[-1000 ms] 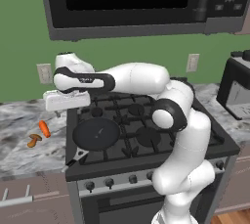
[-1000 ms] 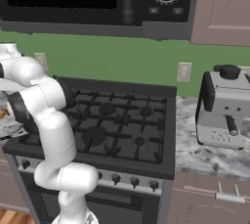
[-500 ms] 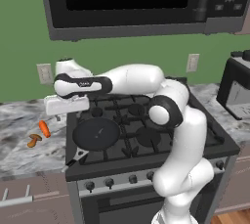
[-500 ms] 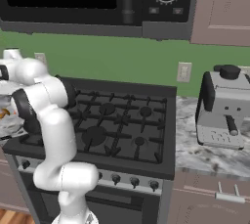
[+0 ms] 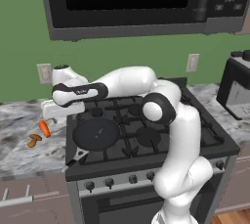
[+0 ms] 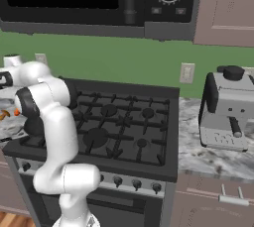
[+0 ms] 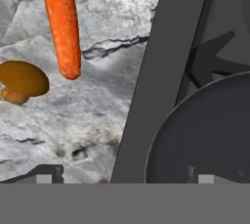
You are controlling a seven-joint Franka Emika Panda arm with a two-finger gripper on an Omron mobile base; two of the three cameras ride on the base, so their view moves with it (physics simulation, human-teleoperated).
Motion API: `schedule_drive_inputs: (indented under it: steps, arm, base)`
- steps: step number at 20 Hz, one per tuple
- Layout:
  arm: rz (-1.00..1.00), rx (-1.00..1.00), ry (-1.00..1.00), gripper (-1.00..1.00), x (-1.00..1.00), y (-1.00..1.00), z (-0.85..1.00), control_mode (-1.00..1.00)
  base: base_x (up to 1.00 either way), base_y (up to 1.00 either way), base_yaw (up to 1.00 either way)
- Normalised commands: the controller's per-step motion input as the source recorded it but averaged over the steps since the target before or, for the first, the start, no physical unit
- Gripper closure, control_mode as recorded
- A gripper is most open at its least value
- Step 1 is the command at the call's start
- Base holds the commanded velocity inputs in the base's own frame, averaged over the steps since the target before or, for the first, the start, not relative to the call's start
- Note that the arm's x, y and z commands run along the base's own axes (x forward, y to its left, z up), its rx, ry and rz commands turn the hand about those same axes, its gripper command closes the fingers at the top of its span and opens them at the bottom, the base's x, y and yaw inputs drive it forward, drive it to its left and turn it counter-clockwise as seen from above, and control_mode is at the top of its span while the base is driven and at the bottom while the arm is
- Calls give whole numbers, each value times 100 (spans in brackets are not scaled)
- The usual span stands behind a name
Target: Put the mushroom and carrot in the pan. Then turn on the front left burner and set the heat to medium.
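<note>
— Beside the round dark frying pan [image 5: 96, 134], what's on the marble?
— Stubby orange carrot [image 5: 44, 128] and small brown mushroom [image 5: 33, 141], apart. Above, the white arm's gripper [image 5: 51, 119] hovers, jaws spread, empty.

Bright orange carrot [image 7: 63, 25] and brownish-orange mushroom [image 7: 22, 80] on grey-veined marble counter [image 7: 88, 96]; dark grey pan [image 7: 205, 135].

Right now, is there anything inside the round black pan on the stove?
No. The round dark frying pan shows a bare inside. The stubby orange carrot and small brown mushroom lie on the marble counter beside the stove. The burner beneath the pan is covered.
</note>
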Motion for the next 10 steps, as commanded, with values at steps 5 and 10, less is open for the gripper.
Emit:
schedule_drive_inputs:
  steps: [5, 10]
  arm:
    - [0, 0, -15, -100, 20, 36, 0, -100]
    - [0, 0, -13, -100, 35, 37, -4, -100]
  base:
    - [0, 0, 0]
    - [0, 0, 0]
